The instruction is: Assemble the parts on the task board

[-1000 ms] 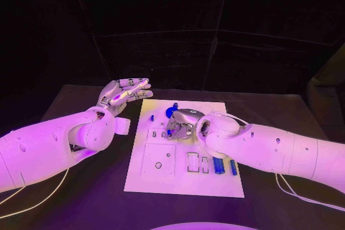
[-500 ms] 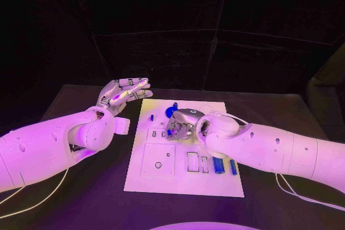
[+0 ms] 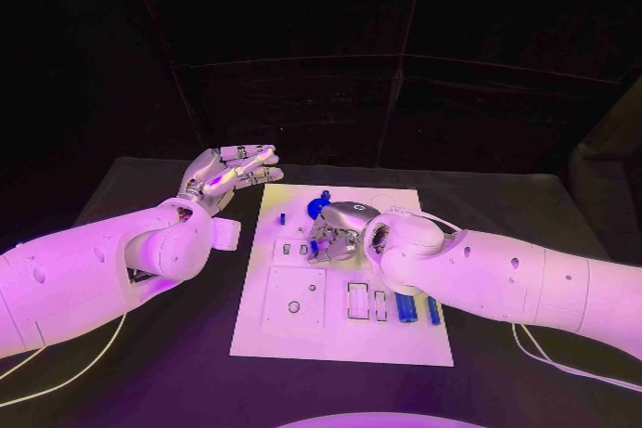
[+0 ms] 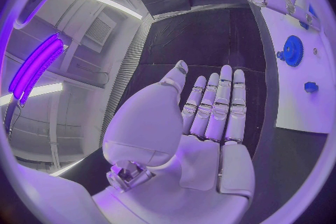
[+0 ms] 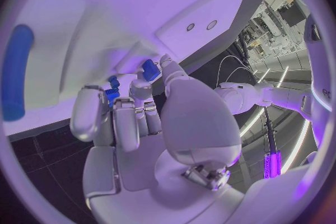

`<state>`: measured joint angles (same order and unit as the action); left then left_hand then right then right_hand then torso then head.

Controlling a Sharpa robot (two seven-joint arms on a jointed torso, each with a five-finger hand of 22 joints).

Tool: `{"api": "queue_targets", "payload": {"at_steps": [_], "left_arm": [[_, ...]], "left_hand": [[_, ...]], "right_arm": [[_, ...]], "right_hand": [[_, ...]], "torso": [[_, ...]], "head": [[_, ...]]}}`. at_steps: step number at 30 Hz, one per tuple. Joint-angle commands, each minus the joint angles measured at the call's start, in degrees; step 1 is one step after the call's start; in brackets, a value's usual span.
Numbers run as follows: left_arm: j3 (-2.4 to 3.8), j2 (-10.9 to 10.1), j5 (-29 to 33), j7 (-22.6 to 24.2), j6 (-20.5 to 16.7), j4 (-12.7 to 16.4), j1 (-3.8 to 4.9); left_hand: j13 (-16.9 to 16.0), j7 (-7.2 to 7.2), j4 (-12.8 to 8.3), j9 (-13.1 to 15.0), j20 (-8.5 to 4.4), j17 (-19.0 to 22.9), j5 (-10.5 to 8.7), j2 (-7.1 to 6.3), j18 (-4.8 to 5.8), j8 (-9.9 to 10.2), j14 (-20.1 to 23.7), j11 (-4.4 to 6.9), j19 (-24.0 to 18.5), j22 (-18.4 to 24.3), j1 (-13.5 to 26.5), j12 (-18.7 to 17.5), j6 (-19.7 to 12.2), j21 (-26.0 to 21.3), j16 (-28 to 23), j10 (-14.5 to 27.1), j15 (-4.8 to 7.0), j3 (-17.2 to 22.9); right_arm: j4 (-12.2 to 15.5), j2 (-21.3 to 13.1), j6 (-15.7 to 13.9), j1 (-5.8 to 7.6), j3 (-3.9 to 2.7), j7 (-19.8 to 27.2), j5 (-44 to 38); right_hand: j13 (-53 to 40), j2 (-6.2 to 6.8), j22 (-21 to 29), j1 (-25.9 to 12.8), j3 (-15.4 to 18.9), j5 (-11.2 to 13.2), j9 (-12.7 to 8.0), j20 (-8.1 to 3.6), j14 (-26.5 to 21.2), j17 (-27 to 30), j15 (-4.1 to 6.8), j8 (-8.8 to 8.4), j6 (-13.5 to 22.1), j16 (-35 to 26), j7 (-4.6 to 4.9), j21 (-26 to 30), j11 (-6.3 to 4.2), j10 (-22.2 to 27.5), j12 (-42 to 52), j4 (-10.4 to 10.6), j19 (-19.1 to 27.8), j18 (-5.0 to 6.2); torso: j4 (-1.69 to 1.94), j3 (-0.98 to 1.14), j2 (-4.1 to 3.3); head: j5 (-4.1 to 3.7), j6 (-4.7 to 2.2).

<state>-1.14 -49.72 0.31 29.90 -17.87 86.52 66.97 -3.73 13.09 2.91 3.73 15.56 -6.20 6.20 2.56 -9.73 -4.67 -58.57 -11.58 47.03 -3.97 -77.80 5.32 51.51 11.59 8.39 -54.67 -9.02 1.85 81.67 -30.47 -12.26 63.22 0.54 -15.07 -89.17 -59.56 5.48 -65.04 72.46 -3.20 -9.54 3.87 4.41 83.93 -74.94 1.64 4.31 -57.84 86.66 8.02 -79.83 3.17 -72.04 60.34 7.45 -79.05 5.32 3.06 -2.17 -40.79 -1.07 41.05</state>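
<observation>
Comparing with a second ago, almost nothing has moved: your right hand (image 3: 338, 233) still pinches a small blue part (image 5: 149, 69) over the task board's (image 3: 342, 340) middle; your left hand (image 3: 224, 175) stays spread, holding nothing, beyond its far left corner. Insertion looks unfinished.

Dim violet light, bright glare on the white arms, black background, fisheye-bent edges.

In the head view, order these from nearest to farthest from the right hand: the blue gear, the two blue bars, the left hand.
1. Blue gear: just beyond the right hand, at the board's far end.
2. Two blue bars: near end, beside the right forearm.
3. Left hand: off the board, raised.
</observation>
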Motion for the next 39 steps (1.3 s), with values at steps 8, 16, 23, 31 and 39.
{"api": "queue_targets", "payload": {"at_steps": [8,16,23,31,39], "left_arm": [[0.04,-0.04,-0.49,-1.24,0.87,-0.25,0.1],[0.05,-0.01,-5.9,-6.34,1.44,-1.75,0.1],[0.06,-0.07,-17.76,-21.31,5.44,-3.3,0.86],[-0.58,2.98,-36.69,-42.54,19.13,-5.2,3.56],[-1.32,6.85,-47.57,-50.85,25.54,-7.45,5.38]], "left_hand": [[-0.04,-0.69,-0.78,0.08,-2.1,-1.55,-0.23,0.39,-0.94,-0.32,-7.35,1.97,6.17,-0.82,1.05,0.49,2.29,1.85,2.02,-3.47,2.32,0.48],[-0.15,-2.08,-0.16,0.07,-4.67,-5.41,-0.94,-0.18,-0.93,-0.43,-15.57,3.84,12.64,-1.73,2.61,1.07,4.66,4.74,5.17,-8.24,4.89,0.13],[-1.79,-3.49,0.48,0.36,-7.82,-12.3,-0.67,-0.12,-0.89,-1.42,-25.13,6.25,20.24,-3.75,2.98,3.64,7.64,9.4,13.15,-15.42,7.92,0.14],[-11.48,-6.03,6.33,2.09,-10.3,-50.41,-1.28,-0.94,-0.59,-8.04,-26.16,8.84,25.53,-8.84,8.56,18.03,8.86,17.8,53.76,-18.46,10.36,-0.76],[-34.93,-8.46,13.49,8.61,-13.22,-76.56,-3.33,-0.62,0.56,-18.53,-30.04,11.33,31.05,-23.79,11.38,45.2,6.55,33.67,76.38,-16.54,12.51,-9.15]], "right_arm": [[1.78,-1.5,-13.81,-0.37,0.28,4.85,-1.22],[6.53,-6.81,-16.44,0.3,0.12,16.78,6.99],[8.18,-12.79,-13.76,4.17,-0.01,20.89,25.58],[6.11,-17.53,-13.12,7.26,-0.03,21.88,38.68],[5.27,-18.06,-12.27,7.76,-0.02,19.62,38.68]], "right_hand": [[1.01,1.92,-0.09,1.61,10.38,0.98,-0.03,1.3,4.27,-7.21,-1.29,-0.21,4.13,-1.02,1.05,0.17,0.96,1.5,0.09,8.51,-0.02,-0.63],[1.16,0.46,1.01,3.11,10.65,2.38,-0.07,1.41,3.87,-5.68,-1.44,-0.35,4.8,-1.99,1.3,0.71,1.15,1.83,0.17,9.08,0.58,-0.43],[1.95,-2.46,1.26,5.33,10.59,4.7,0.02,1.33,3.8,-5.29,-1.32,0.04,4.42,-2.35,1.14,0.92,0.99,2.47,-0.31,8.12,0.74,-0.39],[2.19,-3.56,1.73,6.42,10.92,3.21,0.03,1.28,3.59,-4.32,-1.25,0.15,4.38,-3.0,1.08,1.17,0.91,2.58,-0.36,7.25,0.93,-0.3],[2.97,-3.93,3.22,6.29,11.75,2.65,0.0,1.24,3.31,-3.12,-1.24,0.11,4.57,-3.82,1.12,1.89,0.93,3.06,-0.98,7.06,1.58,-0.04]], "torso": [[-0.01,0.14,0.03],[-0.04,0.14,0.5],[-0.29,0.55,1.7],[-0.64,0.91,3.4],[-0.69,1.27,4.15]], "head": [[-0.09,-0.16],[0.46,-0.36],[0.91,-0.19],[1.38,0.41],[1.31,0.64]]}}
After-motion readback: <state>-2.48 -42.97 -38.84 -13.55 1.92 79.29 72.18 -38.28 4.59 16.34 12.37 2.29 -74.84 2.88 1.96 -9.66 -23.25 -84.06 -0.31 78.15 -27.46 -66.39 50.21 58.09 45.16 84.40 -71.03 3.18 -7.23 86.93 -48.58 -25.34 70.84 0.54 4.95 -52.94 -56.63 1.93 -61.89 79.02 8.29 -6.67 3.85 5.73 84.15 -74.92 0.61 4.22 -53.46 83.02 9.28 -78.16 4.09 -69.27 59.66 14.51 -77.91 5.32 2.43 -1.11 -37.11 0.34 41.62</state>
